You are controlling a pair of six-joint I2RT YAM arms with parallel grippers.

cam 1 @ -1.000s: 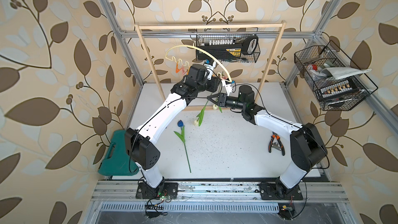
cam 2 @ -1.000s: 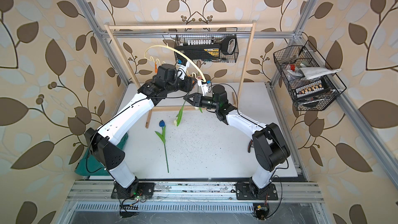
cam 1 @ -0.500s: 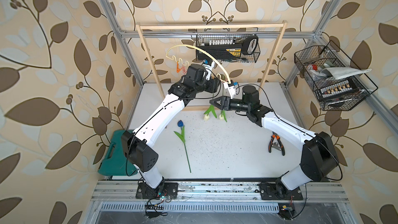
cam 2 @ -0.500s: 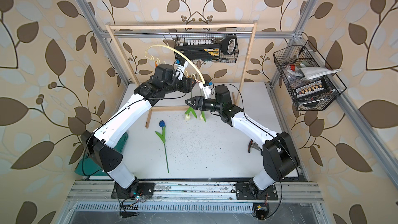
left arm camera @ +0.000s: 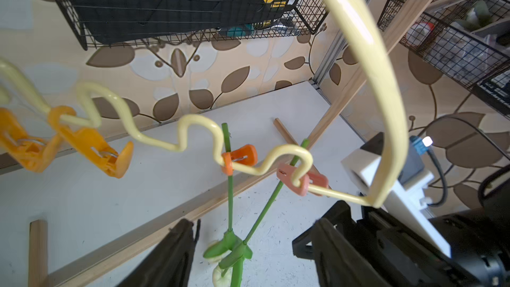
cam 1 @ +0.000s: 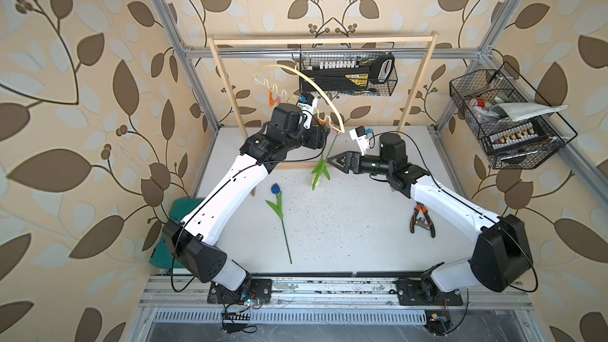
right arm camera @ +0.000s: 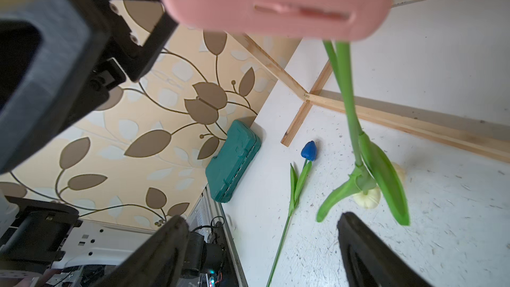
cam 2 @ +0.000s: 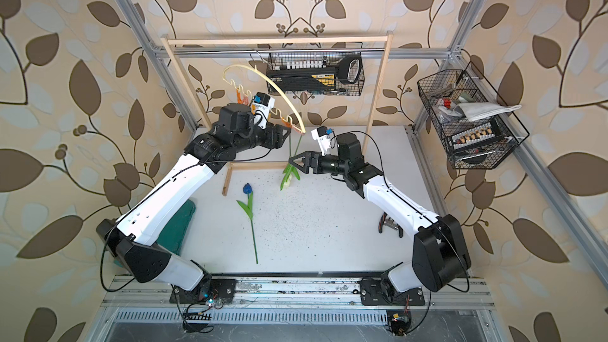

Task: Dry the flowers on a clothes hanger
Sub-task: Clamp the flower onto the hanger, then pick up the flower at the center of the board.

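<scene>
Opened: right pincer (right arm camera: 260,225); cream tulip heads (right arm camera: 365,198) leaf-hidden

One blue tulip (cam 1: 275,189), two cream tulips (left arm camera: 230,202), one hanger (left arm camera: 385,86)

Soft, even light is spread over the white table (cam 1: 345,225), only faint shadows cast; both top views are rendered sharp, straight lines bowed toward the edges; in the right wrist view the pink clip (right arm camera: 276,4) is blurred, close against the lens
</scene>
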